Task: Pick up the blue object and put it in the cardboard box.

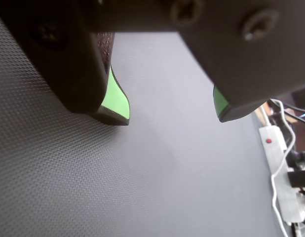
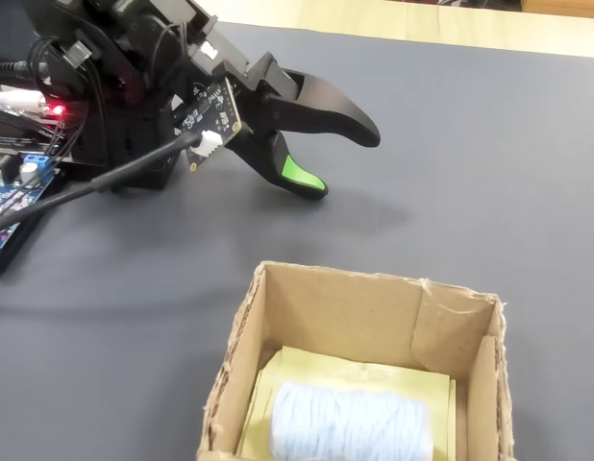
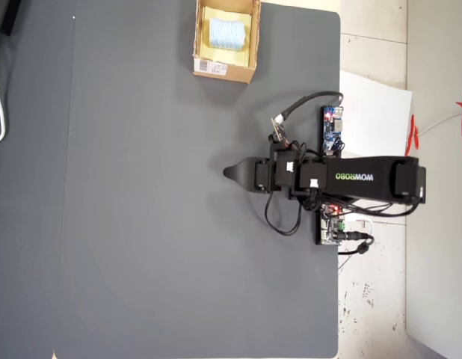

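The blue object [image 2: 353, 427], a pale ribbed roll, lies inside the cardboard box [image 2: 374, 288] on its yellow floor. The overhead view shows the box [image 3: 232, 73] at the far top of the mat with the roll [image 3: 226, 31] in it. My gripper [image 2: 343, 163] hangs low over the grey mat, well away from the box. It is open: in the wrist view the gripper [image 1: 171, 117] shows two green-padded fingertips [image 1: 118, 101] wide apart with only bare mat between them. From overhead the gripper [image 3: 229, 173] points left at mid-table.
A blue circuit board [image 2: 9, 197] with a red light and cables sits by the arm's base. A white power strip [image 1: 276, 148] and cords lie past the mat's right edge in the wrist view. Grey mat [image 3: 141, 224] stretches left and below the arm.
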`<action>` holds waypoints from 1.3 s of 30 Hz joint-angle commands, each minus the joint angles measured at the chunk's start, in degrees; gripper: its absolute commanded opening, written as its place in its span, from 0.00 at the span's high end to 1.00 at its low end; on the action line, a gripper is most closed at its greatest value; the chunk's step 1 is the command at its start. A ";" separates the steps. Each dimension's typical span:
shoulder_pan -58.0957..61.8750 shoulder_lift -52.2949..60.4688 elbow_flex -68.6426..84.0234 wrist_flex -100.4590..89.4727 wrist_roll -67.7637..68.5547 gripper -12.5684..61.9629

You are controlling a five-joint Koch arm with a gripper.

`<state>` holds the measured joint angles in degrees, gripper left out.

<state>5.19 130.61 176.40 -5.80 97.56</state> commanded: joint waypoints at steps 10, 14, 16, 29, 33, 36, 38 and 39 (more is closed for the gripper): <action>-0.09 5.10 2.29 6.24 2.90 0.38; 0.18 5.10 2.29 6.06 2.90 0.38; 0.18 5.10 2.29 6.06 2.90 0.38; 0.18 5.10 2.29 6.06 2.90 0.38; 0.18 5.10 2.29 6.06 2.90 0.38; 0.18 5.10 2.29 6.06 2.90 0.38; 0.18 5.10 2.29 6.06 2.90 0.38; 0.18 5.10 2.29 6.06 2.90 0.38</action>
<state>5.36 130.61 176.40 -4.04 98.17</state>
